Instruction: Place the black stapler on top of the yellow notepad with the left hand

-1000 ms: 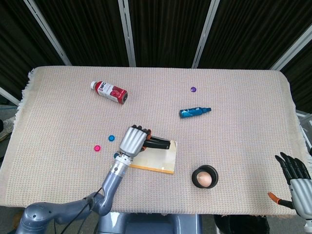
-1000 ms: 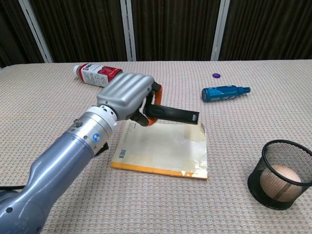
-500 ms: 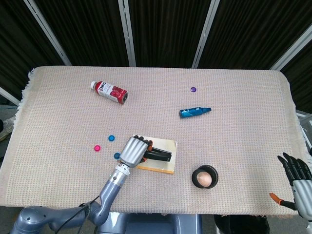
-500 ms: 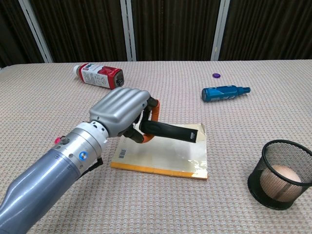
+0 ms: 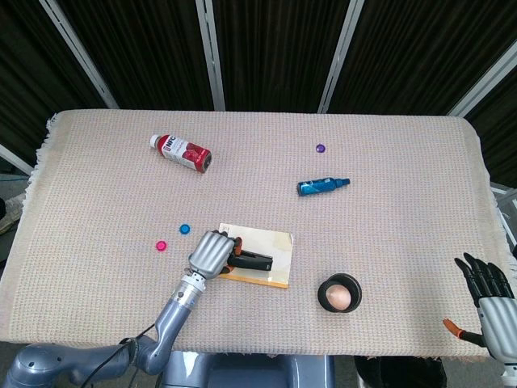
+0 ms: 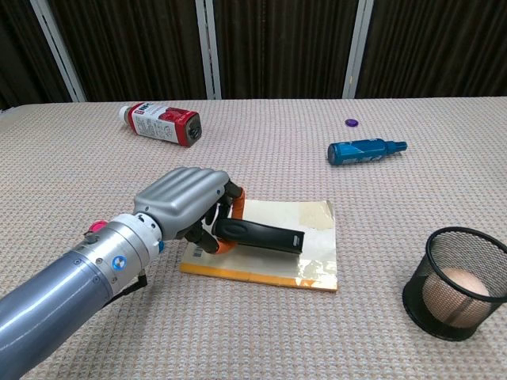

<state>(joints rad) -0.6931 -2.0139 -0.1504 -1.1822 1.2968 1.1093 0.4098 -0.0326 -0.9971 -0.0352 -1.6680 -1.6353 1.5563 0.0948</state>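
Note:
The black stapler (image 6: 261,237) (image 5: 253,260) lies lengthwise over the yellow notepad (image 6: 309,261) (image 5: 275,245), near its front edge. My left hand (image 6: 181,201) (image 5: 208,253) grips the stapler's left end, fingers curled around it. The notepad lies flat on the woven tablecloth, partly covered by hand and stapler. My right hand (image 5: 488,297) hangs off the table's near right corner, fingers spread, holding nothing; it shows only in the head view.
A black mesh cup (image 6: 454,283) (image 5: 339,293) with an egg stands right of the notepad. A blue bottle (image 6: 364,150) and a purple cap (image 6: 352,122) lie behind it, a red-labelled bottle (image 6: 161,123) far left. Blue (image 5: 184,229) and pink (image 5: 161,245) caps lie left of my hand.
My left hand carried the stapler down and toward me, from above the notepad's far edge to low over its front part. The right hand stayed put.

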